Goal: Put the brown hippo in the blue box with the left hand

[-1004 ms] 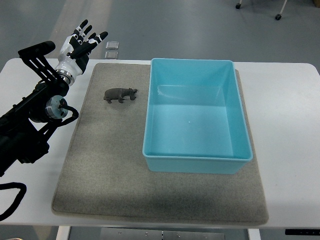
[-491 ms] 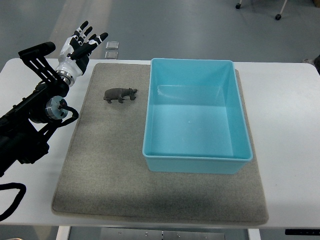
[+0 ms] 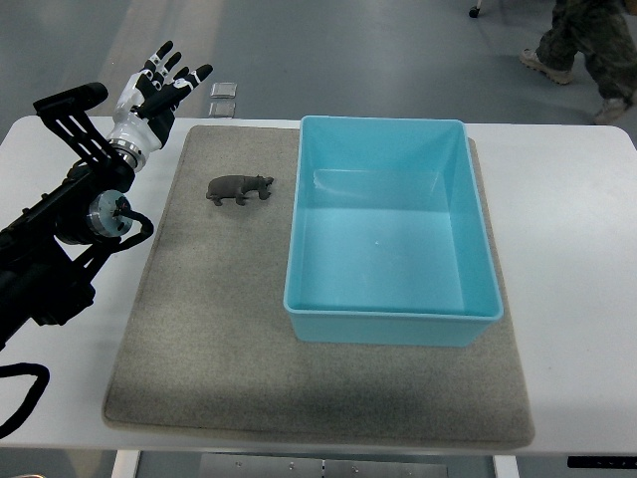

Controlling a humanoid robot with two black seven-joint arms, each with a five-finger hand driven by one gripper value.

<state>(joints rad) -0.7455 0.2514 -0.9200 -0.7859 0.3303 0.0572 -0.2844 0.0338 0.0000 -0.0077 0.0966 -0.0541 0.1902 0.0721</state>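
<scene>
While the left hand (image 3: pixel 159 82) is held open w/ fingers spread over the mat's (image 3: pixel 199 329) far-left corner, holding nothing, the brown hippo (image 3: pixel 239 188) stands just left of the blue box (image 3: pixel 393 324); if approached carelessly it could be toppled or nudged away.

I see: hippo (image 3: pixel 239 188) dark brown, box (image 3: pixel 392 315) light blue, mat (image 3: pixel 199 339) grey, table (image 3: pixel 577 249) white, left hand (image 3: pixel 154 95) black-white.

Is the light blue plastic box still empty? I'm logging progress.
Empty. The light blue plastic box shows only its bare floor; the small brown hippo figure stands outside on the grey felt mat, left of it.
</scene>
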